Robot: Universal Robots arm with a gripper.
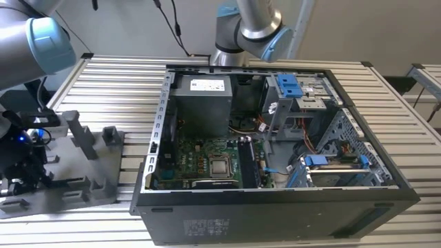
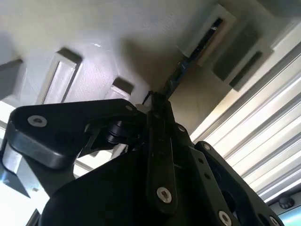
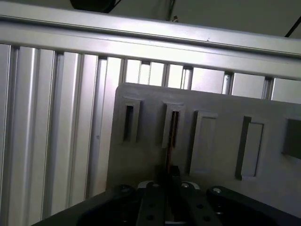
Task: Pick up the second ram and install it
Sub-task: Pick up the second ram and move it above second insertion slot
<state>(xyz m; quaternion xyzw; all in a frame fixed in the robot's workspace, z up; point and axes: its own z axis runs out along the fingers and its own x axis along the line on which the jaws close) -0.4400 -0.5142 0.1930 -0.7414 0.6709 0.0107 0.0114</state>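
We're on the pick-up step, we reckon; the gripper (image 3: 171,178) is pinched narrow on the ram stick (image 3: 172,134), which stands on edge in a slot of the grey tray (image 3: 216,106), not yet lifted clear; getting it out calls for a straight pull along the slot, no twist. The exterior view adds the open computer case (image 1: 276,217), well apart on its right, with the memory slots (image 1: 247,160); both wrist views give the grip up close.

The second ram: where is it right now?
In the first wrist view the second ram stands in a grey tray slot, right at the claw.
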